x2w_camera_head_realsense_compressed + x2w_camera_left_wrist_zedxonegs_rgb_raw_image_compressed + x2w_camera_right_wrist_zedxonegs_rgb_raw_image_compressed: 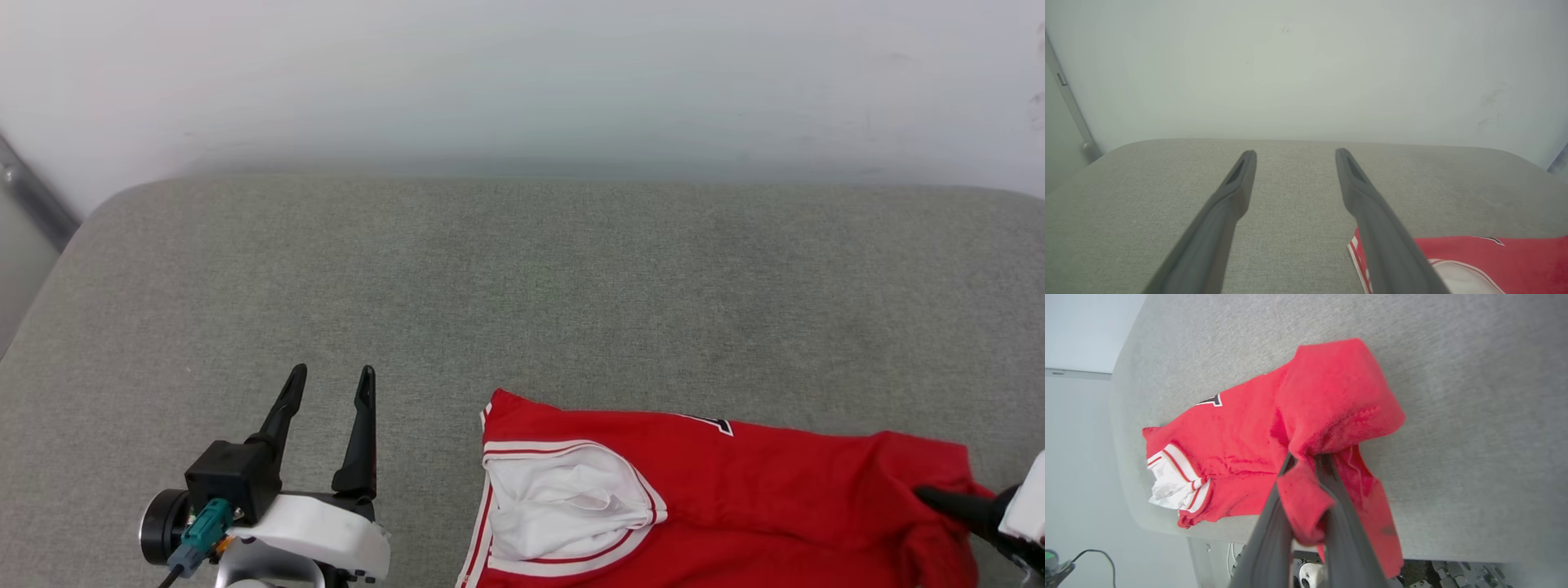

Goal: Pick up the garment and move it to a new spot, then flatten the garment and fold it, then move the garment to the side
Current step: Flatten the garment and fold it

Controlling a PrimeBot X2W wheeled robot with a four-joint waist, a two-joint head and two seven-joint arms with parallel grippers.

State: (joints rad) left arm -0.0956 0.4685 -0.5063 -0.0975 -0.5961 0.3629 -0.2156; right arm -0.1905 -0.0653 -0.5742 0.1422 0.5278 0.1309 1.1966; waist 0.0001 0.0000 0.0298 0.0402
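Dark two-fingered grippers on white wrist shells

The left gripper (pixel 333 371) has two long, tapering matte-black fingers (pixel 359 441) with a shallow slot near each tip, set in a glossy white moulded wrist shell (pixel 318 531). At its left are a black boxy block (pixel 233 478), a dark round barrel (pixel 159 527) and a teal plug (pixel 204 527) with a thin black cable (pixel 171 578). The right gripper (pixel 931 496), at the near right, has the same dark fingers and white shell.

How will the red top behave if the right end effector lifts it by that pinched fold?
Likely floppy: the top bunches and droops around the right end effector. Most of it would probably trail, since it lies spread on the grey cushion. Probably light: thin, creased fabric.
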